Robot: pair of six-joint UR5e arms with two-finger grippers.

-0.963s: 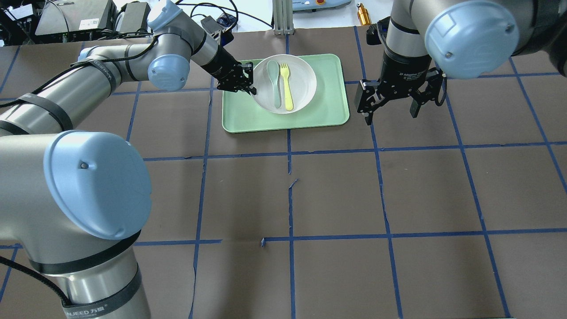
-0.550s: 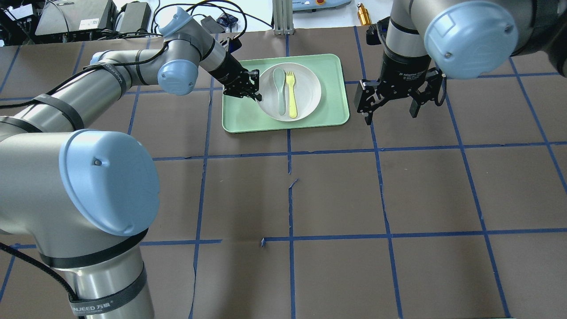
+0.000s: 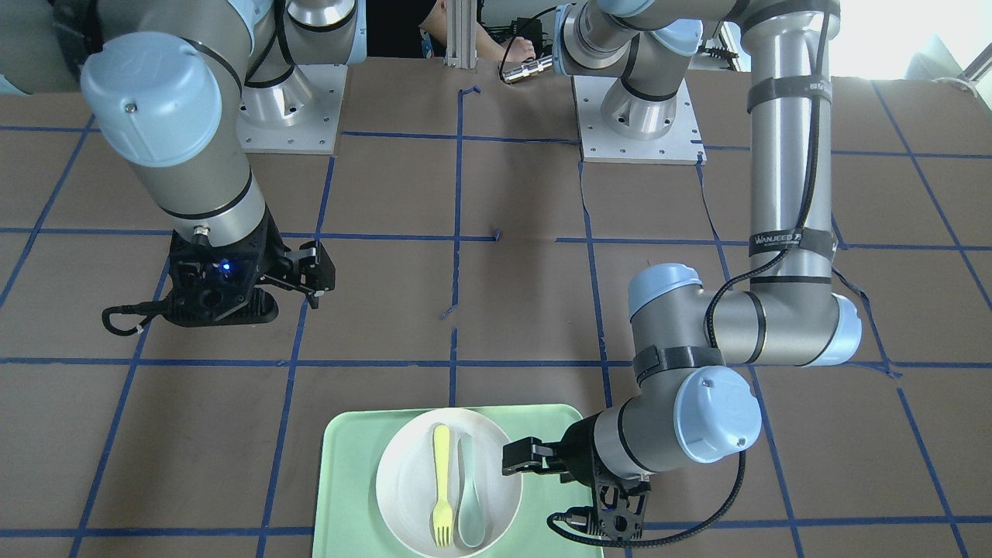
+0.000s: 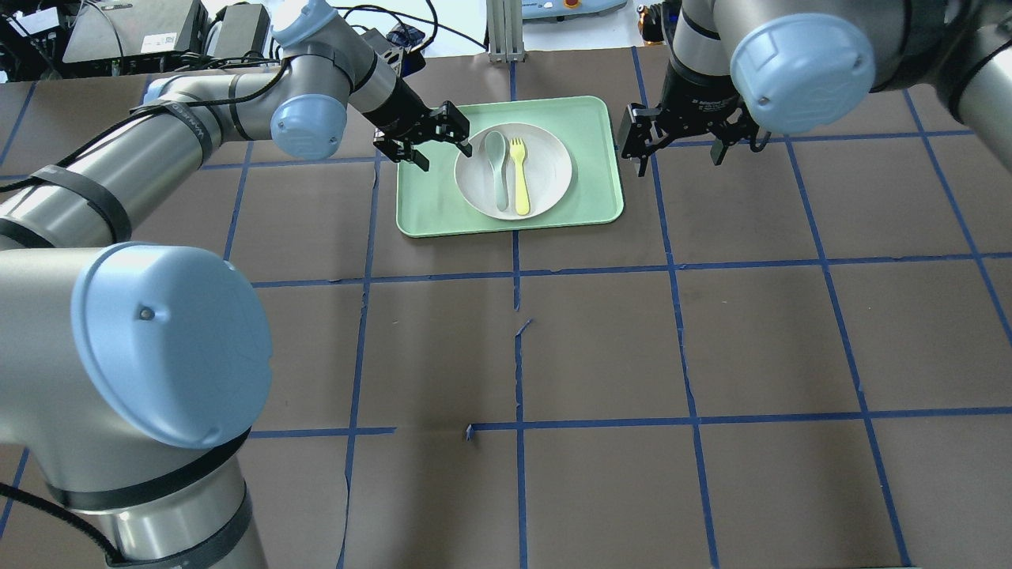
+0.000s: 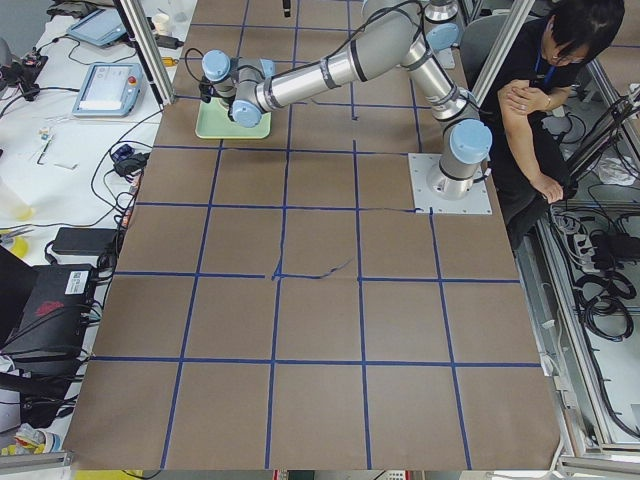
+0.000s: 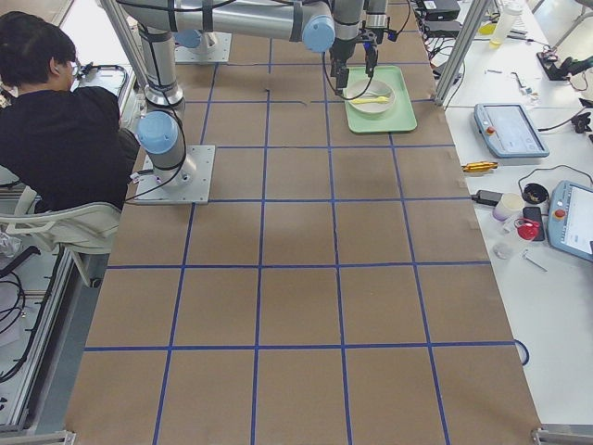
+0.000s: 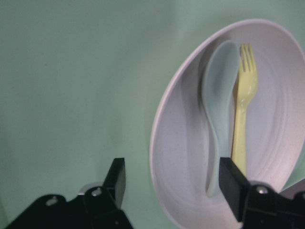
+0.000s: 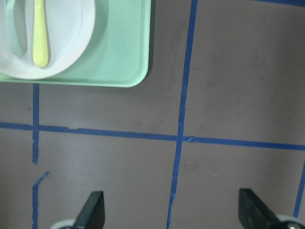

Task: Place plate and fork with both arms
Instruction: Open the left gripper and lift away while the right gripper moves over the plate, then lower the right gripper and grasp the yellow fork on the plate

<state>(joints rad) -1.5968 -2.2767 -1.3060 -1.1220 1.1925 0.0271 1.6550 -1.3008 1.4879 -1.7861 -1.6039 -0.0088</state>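
Overhead: tray (image 4: 427, 213) sits by the table's (image 4: 601, 340) far edge, with a metal post (image 4: 506, 35) just behind it. All the paper between tray and me is open. Plate (image 4: 553, 166) lies mid-tray, with fork (image 4: 519, 178) and spoon (image 4: 498, 170) side by side in it, fork on the right. My left arm (image 4: 158, 150) reaches far forward, wrist low and angled in from the left. Left gripper (image 4: 444, 156) is spread wide across the plate's left rim, gripping nothing. Right gripper (image 4: 681, 158) points down, spread wide on nothing, off the tray's right edge. Front view: band (image 3: 779, 236) on my left forearm reads WANJEED, and the frame's bottom cuts the tray. Left-end view: near arm is stretched across the table to the tray, and an operator (image 5: 545, 90) sits beside my base. Right-end view: near arm is carried high, wrist pointing down beside the tray. Left wrist: one finger is over bare tray, the other over the plate's inside, rim between them; can't tell if either touches. Right wrist: fingers are far apart over brown paper and blue tape, with a tray corner and the fork's handle end at top left.
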